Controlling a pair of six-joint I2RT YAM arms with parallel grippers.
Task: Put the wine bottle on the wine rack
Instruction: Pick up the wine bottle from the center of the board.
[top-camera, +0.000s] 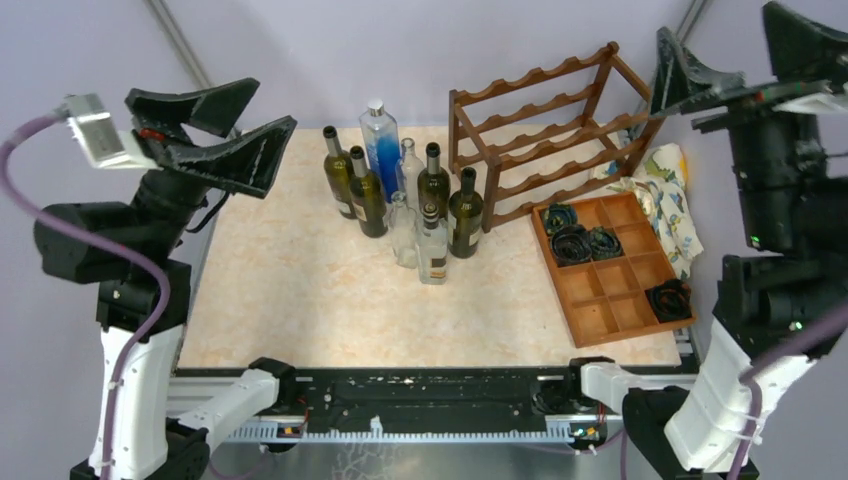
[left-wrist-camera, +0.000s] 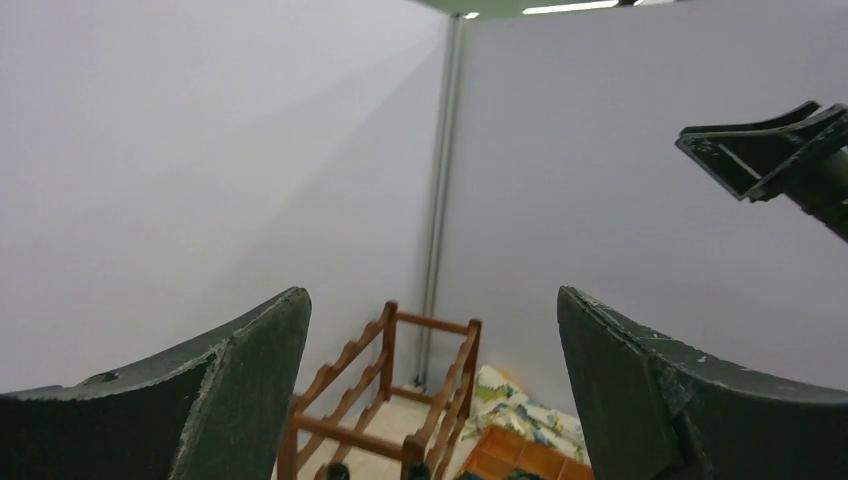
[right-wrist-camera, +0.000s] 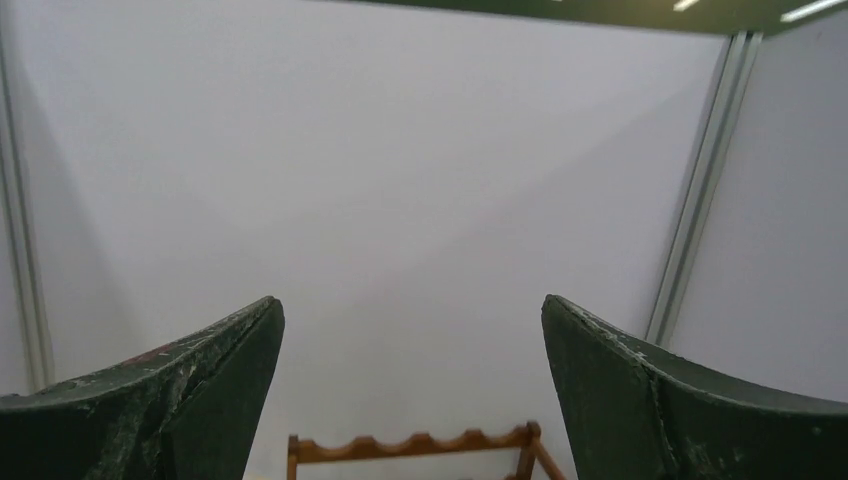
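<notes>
Several wine bottles stand upright in a cluster mid-table: dark green ones (top-camera: 465, 212) (top-camera: 367, 195) and clear ones (top-camera: 432, 245), one with blue liquid (top-camera: 380, 140). The dark reddish-brown wine rack (top-camera: 550, 130) with scalloped rails stands behind and to the right of them, with no bottles in it. It also shows in the left wrist view (left-wrist-camera: 385, 380) and the right wrist view (right-wrist-camera: 410, 445). My left gripper (top-camera: 274, 105) (left-wrist-camera: 432, 295) is open and empty, raised high over the table's left edge. My right gripper (top-camera: 730, 40) (right-wrist-camera: 409, 300) is open and empty, raised high at the right, beyond the rack.
A flat wooden compartment tray (top-camera: 610, 265) with dark coiled items lies right of the bottles, in front of the rack. A patterned cloth (top-camera: 665, 190) lies beside it at the right edge. Grey partition walls close off the back and sides.
</notes>
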